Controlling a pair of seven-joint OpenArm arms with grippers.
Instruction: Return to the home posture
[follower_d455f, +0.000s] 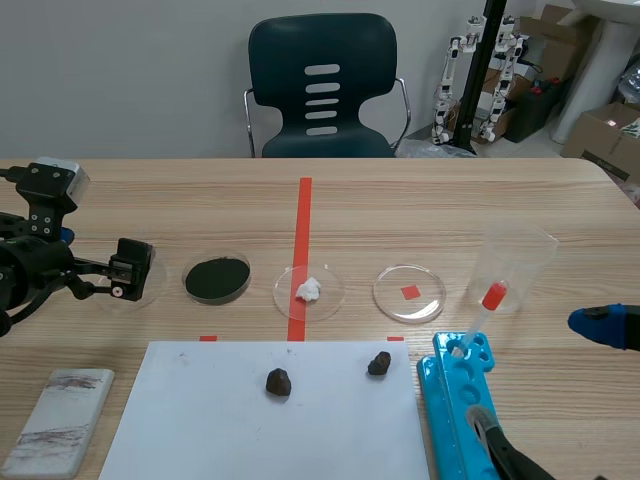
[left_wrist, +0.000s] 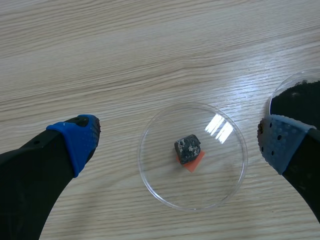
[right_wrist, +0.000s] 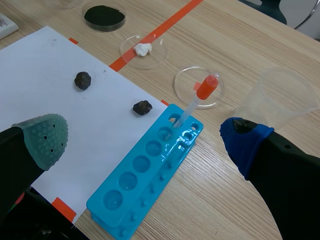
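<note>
Wooden table (follower_d455f: 450, 200), wide wood behind the dish row, your left gripper (left_wrist: 181, 137) at the left edge, jaws wide over one of four petri dishes (follower_d455f: 390, 285), two dark lumps (follower_d455f: 278, 381) on one white sheet (follower_d455f: 200, 420), one blue rack (follower_d455f: 450, 400), one cup (follower_d455f: 515, 250), your right gripper (right_wrist: 146, 136) at the right edge, jaws wide.

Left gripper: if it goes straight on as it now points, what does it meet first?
The left gripper, jaws open, would probably meet the clear dish holding a small dark stone; depth is unclear.

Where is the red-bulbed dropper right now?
At the scene view's right, the dropper stands tilted in the far end of the blue rack, its bulb in front of the clear cup.
</note>
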